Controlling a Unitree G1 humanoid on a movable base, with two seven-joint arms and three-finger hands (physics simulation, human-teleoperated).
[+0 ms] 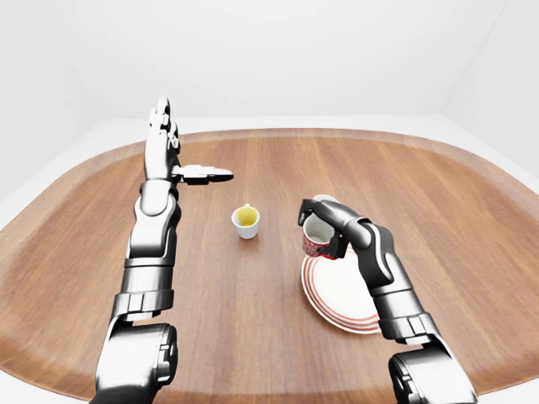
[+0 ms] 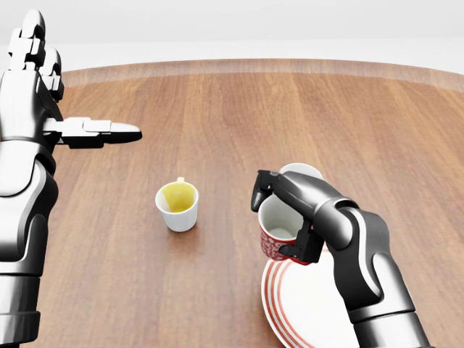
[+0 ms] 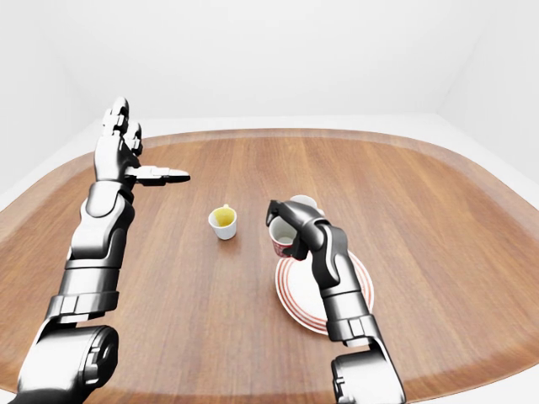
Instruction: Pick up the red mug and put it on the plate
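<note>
1. Red mug w/ white inside sits in my right hand, fingers wrapped round its rim and side, clamped on it. Mug is upright or close to it.
2. Mug position: at the far-left edge of the plate, its base over the rim stripes. Can't tell from these views whether the base touches the plate or hangs just above it.
3. Plate: white w/ red rings round the rim, lying flat on the wooden table, right of centre and near me. My right forearm crosses over its right part.
4. White rounded bit pokes out just beyond the right hand, at the far side of the mug; can't tell what it is.
5. Small white cup w/ yellow inside stands left of the mug, apart from it, roughly mid-table. Tiny handle on its far side.
6. Left hand is raised well left of the cup, over the far-left part of the table. Fingers spread apart, two pointing up, one finger stuck out to the right. Nothing in it.
7. Table is rectangular, wood grain running near to far, raised lip round the edge. White walls and floor beyond.
</note>
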